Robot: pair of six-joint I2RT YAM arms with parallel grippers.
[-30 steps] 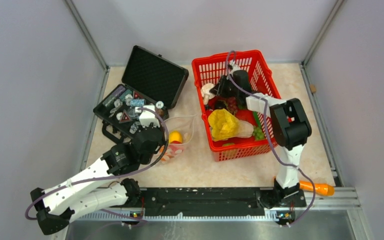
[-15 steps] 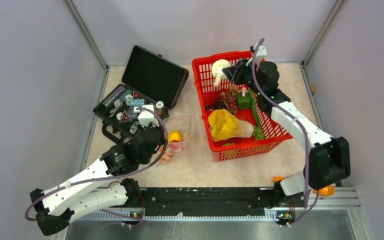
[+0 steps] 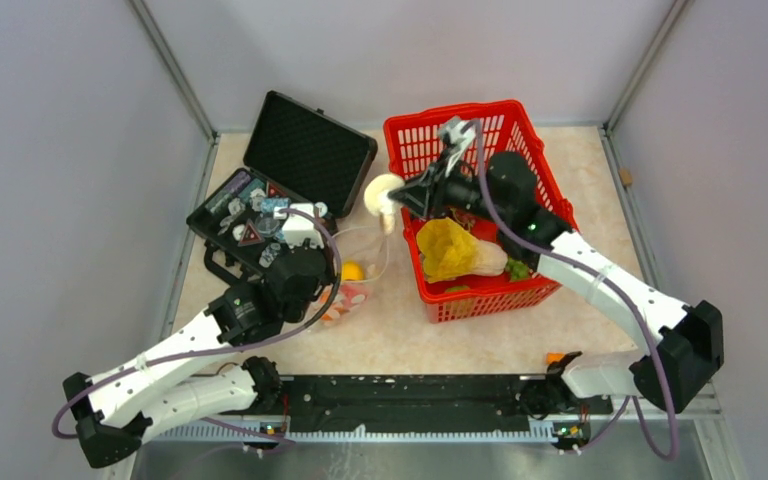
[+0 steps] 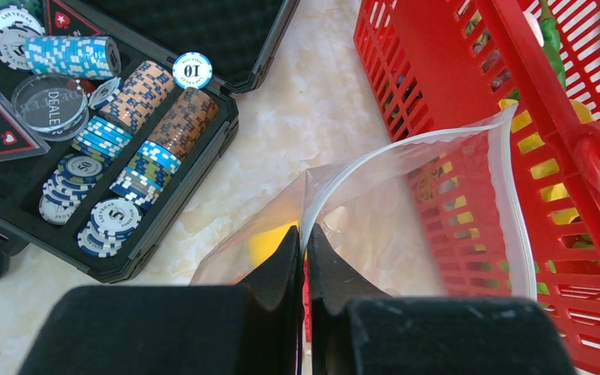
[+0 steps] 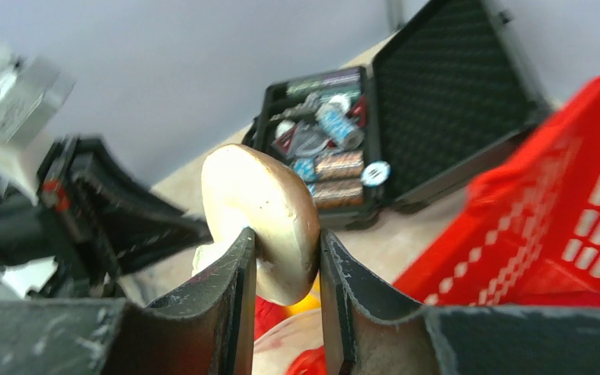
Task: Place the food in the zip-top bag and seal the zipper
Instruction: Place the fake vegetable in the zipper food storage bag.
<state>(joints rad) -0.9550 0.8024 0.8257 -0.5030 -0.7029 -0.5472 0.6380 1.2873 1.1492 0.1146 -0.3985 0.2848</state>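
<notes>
The left arm [image 3: 170,352] lies low, slanting from its base up toward mid-worktop [image 3: 400,335], and the left tool [image 4: 305,238] has its jaws pressed together on the rim of the zip-top bag [image 4: 406,195]. The right arm [image 3: 600,280] stretches long, its elbow far right and its forearm slanting up and left. The right tool [image 5: 285,242] pinches the white mushroom [image 5: 258,203] between part-spread jaws.

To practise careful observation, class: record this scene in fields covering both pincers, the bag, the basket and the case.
Left pincer: shut on zip-top bag rim, mouth open
Right pincer: shut on white mushroom, in the air near the bag
Bag contents: yellow food piece
Red basket: cabbage and other food inside
Black case: open, holding poker chips
</notes>
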